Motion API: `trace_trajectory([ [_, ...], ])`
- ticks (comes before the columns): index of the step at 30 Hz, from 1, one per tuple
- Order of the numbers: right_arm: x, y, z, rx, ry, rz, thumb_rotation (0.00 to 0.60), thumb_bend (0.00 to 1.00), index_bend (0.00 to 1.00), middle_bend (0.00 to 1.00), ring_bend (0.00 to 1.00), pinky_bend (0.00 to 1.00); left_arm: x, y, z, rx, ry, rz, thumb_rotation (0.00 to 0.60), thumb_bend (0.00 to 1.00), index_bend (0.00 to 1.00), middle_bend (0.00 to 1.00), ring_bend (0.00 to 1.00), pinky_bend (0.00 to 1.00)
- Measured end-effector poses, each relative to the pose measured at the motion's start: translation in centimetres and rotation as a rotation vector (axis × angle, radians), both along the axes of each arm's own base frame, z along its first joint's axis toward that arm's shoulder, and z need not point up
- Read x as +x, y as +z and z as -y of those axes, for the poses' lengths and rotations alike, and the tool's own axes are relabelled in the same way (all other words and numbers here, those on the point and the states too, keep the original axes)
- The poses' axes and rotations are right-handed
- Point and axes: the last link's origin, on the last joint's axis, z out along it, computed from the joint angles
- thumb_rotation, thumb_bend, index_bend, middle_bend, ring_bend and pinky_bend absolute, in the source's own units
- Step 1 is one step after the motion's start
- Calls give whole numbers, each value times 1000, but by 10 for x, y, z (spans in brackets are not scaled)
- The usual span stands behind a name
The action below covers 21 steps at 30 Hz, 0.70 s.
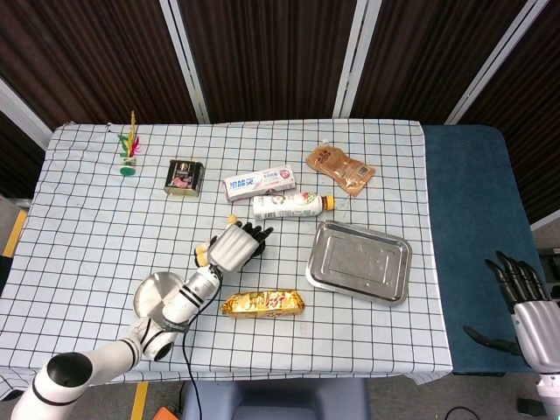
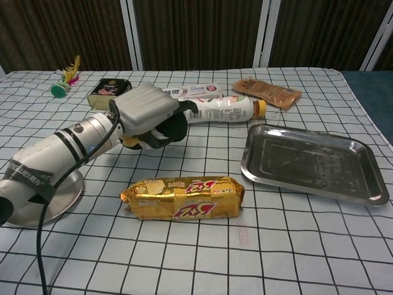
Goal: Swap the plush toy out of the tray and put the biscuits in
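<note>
Plush toy point(image 2: 136, 141) under curled fingers point(image 2: 175, 126) of left hand point(image 2: 147, 114)

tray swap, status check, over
Left hand holds plush toy, lifted off the table. Right hand open, off the table. Tray empty, biscuits beside it, path clear.
</note>
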Motion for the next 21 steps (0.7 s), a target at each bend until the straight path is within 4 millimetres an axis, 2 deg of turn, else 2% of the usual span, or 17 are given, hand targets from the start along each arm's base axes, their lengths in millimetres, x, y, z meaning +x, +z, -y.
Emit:
trace_trajectory([
  [4,0,-1,0,0,-3,-5,600,191,21,0,0,0,-8,19,11,10,12,-5,600,546,198,422,530,778],
  [9,0,-1,0,-2,-10,-9,600,191,21,0,0,0,-25,48,38,-4,87,-4,600,545,203,419,529,778],
  [14,0,-3,1,-3,-17,-13,600,191,21,0,0,0,-59,76,72,-18,236,-12,600,545,202,417,530,778],
  [17,0,-3,1,0,-18,-17,600,192,20,0,0,0,-77,86,89,-1,305,-26,600,545,202,416,530,778],
  [21,-1,-4,2,2,-24,-18,600,192,20,0,0,0,-83,90,98,15,337,-5,600,545,202,412,528,778],
])
